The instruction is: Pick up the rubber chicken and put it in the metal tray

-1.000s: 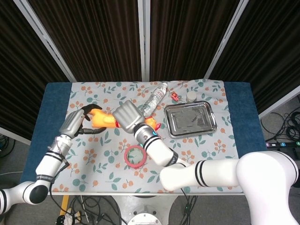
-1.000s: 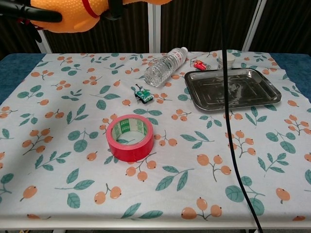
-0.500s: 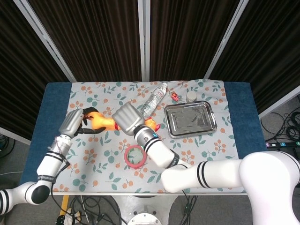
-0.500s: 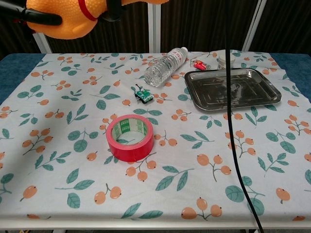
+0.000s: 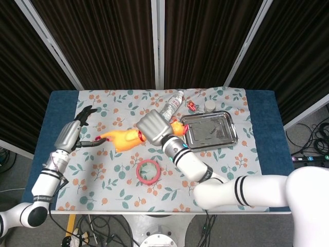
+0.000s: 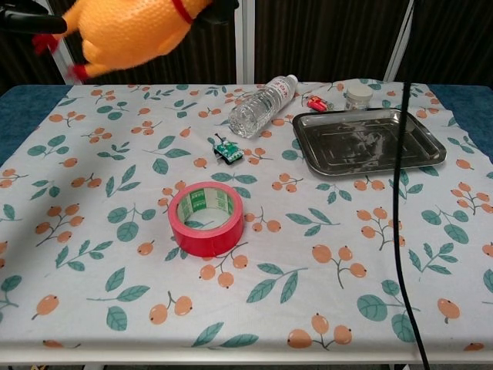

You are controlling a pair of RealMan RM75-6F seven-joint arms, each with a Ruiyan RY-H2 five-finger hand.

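Observation:
The orange rubber chicken [image 5: 123, 139] hangs above the table's left middle, and my right hand [image 5: 152, 128] grips it around the neck end. Its head [image 5: 177, 127] pokes out near the left rim of the metal tray [image 5: 211, 135]. Its red feet [image 5: 98, 139] point toward my left hand [image 5: 72, 135], which is open with its fingers spread just short of the feet. In the chest view the chicken [image 6: 131, 35] fills the top left, a left fingertip [image 6: 23, 19] beside it. The tray [image 6: 370, 142] lies at the right back with nothing in it.
A red tape roll [image 5: 148, 171] [image 6: 206, 218] lies mid-table. A water bottle [image 5: 170, 107] [image 6: 262, 106] lies left of the tray, with a small green part [image 6: 226, 150] in front of it. Behind the tray are a red clip [image 6: 316, 102] and a white jar [image 6: 357, 95]. A black cable [image 6: 400, 193] hangs at the right.
My left hand has let go of the chicken and drawn back to the left. My right hand has carried the chicken rightward toward the tray.

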